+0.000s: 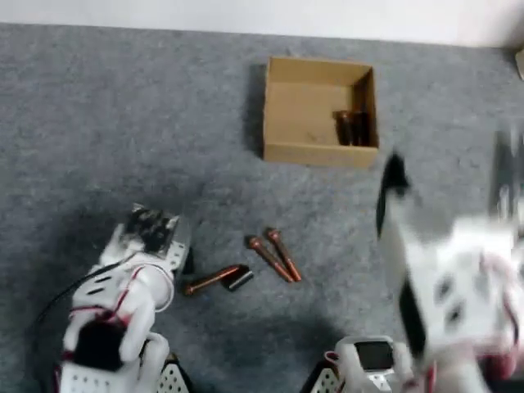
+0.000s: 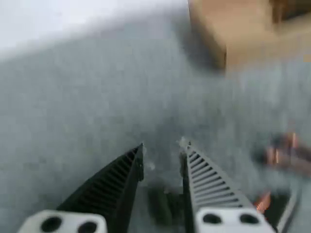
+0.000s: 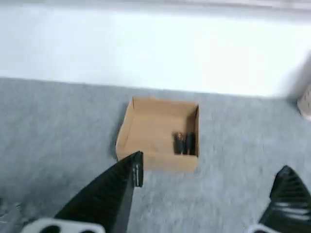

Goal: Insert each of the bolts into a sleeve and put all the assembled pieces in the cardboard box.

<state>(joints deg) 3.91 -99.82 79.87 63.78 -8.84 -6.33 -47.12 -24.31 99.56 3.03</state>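
Grey matting (image 1: pixel 123 123) is spread across the whole work surface, with a pale wall (image 1: pixel 246 12) behind it.

At the near left, the left gripper (image 2: pixel 163 147) is held low over bare matting. Its fingers are parted by a narrow gap and nothing is gripped between them. It is judged to be poised there because the loose parts lie just to its right, within short reach.

Next to it, a copper-coloured bolt (image 1: pixel 209 281) is laid flat, with its tip beside a short dark sleeve (image 1: pixel 240 279). The tip is not seated inside. The two are set side by side, not end to end, so the one is probably still to be pushed into the other.

Just beyond, two loose bolts (image 1: pixel 277 256) are lain side by side and almost touching. No sleeve is seen on either, so those assemblies are judged to be not yet started.

Farther back, the cardboard box (image 1: pixel 319 154) is set open-topped and well apart from the loose parts. Two dark assembled pieces (image 1: pixel 352 127) are stood against its right inner wall, so part of the task is taken to be complete.

At the right, the right gripper (image 3: pixel 212 170) is raised above the matting and faces the box. Its fingers are spread wide and are empty, as would suit a release over the box.
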